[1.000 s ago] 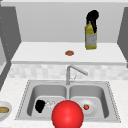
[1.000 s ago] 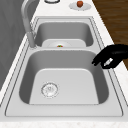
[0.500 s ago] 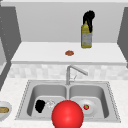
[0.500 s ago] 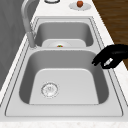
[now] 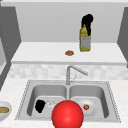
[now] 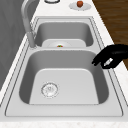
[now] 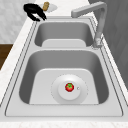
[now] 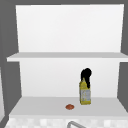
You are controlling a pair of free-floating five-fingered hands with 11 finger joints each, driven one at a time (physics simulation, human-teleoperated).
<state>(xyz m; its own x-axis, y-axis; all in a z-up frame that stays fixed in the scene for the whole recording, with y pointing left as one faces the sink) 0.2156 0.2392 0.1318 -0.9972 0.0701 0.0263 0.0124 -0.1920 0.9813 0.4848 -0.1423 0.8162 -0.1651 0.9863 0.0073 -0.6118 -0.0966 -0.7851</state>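
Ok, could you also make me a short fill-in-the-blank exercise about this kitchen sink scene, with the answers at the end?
1. The right hand is at the top of the ____ bottle on the shelf.
2. Seen from the front, the left hand is at the ____ basin of the sink.
3. The small red fruit lies on a white plate in the ____ basin.
4. The big ball in front of the sink is ____.

Missing words: yellow; left; right; red
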